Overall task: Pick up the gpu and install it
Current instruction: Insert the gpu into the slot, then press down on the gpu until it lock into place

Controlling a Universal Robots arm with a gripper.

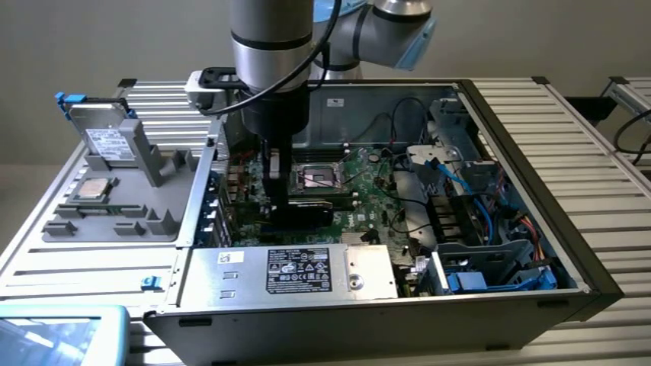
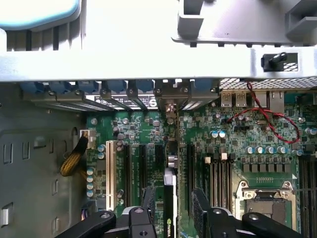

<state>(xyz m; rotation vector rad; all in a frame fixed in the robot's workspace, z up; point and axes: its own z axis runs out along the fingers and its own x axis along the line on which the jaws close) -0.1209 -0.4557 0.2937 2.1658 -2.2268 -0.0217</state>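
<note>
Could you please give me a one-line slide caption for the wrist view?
Tool part open around the gpu, which stands edge-on at the green motherboard and its expansion slots.

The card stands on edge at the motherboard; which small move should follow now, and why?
Probably a slow, straight rise away from the card. In the wrist view, the end effector is part open around the gpu on edge, its metal bracket toward the case's rear slot openings, in line with the black expansion slots on the motherboard. Whether its edge has entered a slot cannot be seen.
</note>
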